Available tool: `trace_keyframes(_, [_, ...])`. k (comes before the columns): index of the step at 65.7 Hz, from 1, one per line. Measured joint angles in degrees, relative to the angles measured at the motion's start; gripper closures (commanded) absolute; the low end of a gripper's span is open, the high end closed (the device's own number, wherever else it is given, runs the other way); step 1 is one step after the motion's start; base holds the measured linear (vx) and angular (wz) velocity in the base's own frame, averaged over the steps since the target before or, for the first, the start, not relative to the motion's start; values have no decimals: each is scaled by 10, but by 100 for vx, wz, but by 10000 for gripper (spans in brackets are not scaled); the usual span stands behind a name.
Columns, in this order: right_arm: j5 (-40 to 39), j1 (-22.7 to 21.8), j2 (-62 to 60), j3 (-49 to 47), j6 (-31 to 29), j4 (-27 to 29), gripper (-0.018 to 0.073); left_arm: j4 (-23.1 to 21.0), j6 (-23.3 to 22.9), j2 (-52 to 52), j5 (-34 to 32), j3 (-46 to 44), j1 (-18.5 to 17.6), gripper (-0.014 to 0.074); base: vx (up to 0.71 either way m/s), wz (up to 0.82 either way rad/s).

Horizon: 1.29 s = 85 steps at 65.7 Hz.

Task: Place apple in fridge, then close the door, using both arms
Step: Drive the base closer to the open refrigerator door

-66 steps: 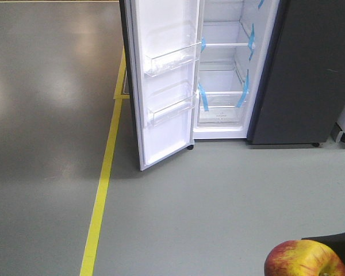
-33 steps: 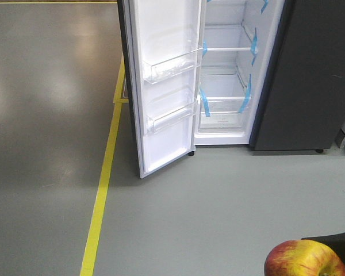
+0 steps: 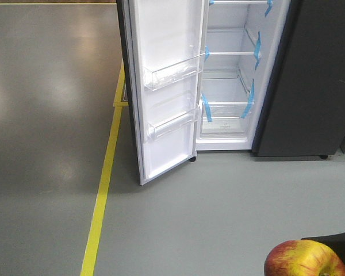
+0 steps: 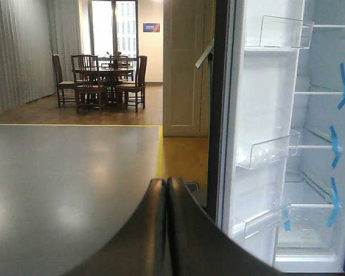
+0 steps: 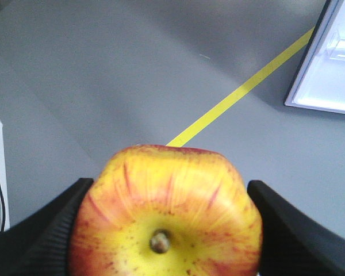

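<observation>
Fridge (image 3: 224, 40) nearer, apple (image 5: 164, 213) clamped within right end effector (image 5: 169, 192)

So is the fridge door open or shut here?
Open. The door stands wide, its white inner face and clear bins showing, with the shelves exposed beside it.

**Open floor ahead, fridge mouth hemmed in on both sides**

I have bare grey floor (image 3: 218, 207) all the way up to the fridge (image 3: 227, 123). The door (image 3: 164, 34) stands swung out on the left, and its two clear bins (image 3: 172, 72) jut toward the opening. A dark grey panel (image 3: 316, 75) walls off the right side. Inside, shelves (image 3: 230, 53) split the compartment into tiers, with blue tape strips (image 3: 206, 108) at their ends. The apple (image 5: 165, 213) fills the right gripper (image 5: 169, 230) from finger to finger.
</observation>
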Motion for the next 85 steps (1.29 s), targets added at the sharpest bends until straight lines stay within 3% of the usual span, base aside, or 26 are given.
trace_keyframes(85, [0, 0, 0, 0, 0, 0, 373, 0, 0, 0, 0, 0, 0, 602, 10, 2])
